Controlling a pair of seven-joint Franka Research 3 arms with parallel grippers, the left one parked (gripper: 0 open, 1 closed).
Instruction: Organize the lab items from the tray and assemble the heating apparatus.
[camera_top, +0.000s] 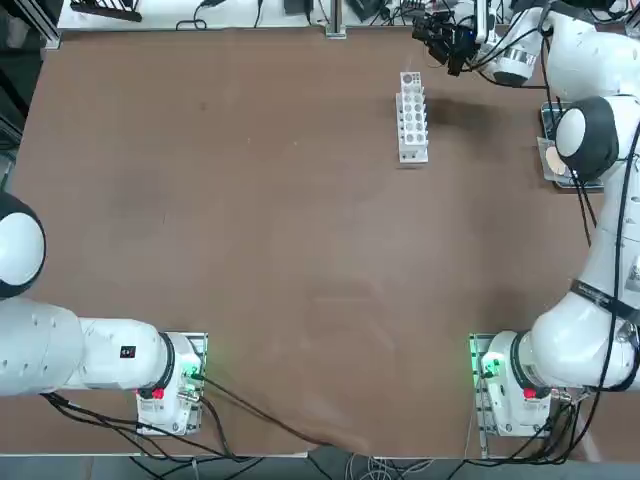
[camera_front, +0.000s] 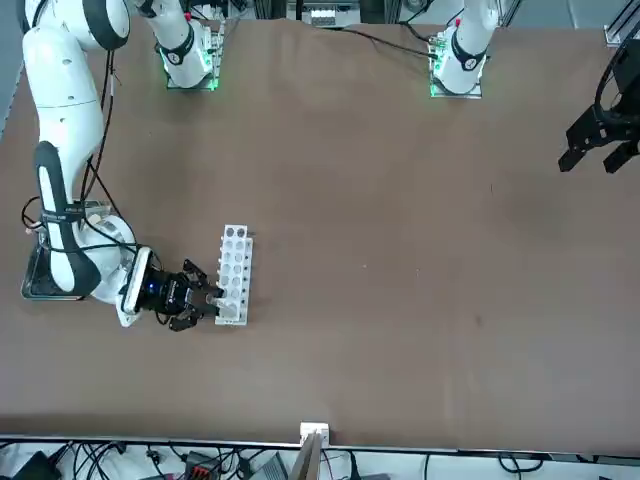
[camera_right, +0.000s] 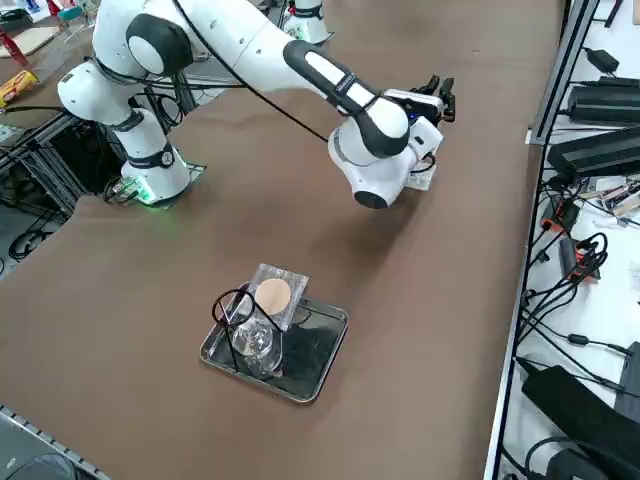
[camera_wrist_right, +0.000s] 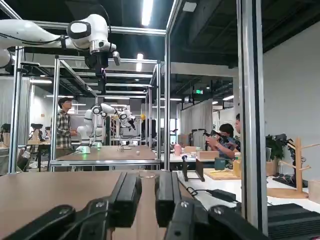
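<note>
My right end effector (camera_front: 203, 296) level beside the white rack (camera_front: 235, 272), fingers nearly together, most likely holding something thin.

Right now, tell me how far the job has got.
Done: nothing shows. The burner, tripod and mesh all sit on the tray, unassembled. In hand: the right gripper is by the rack, away from the tray. Left: unload all three and build the apparatus.

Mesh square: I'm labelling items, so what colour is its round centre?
Tan, on grey mesh; right side view.
</note>
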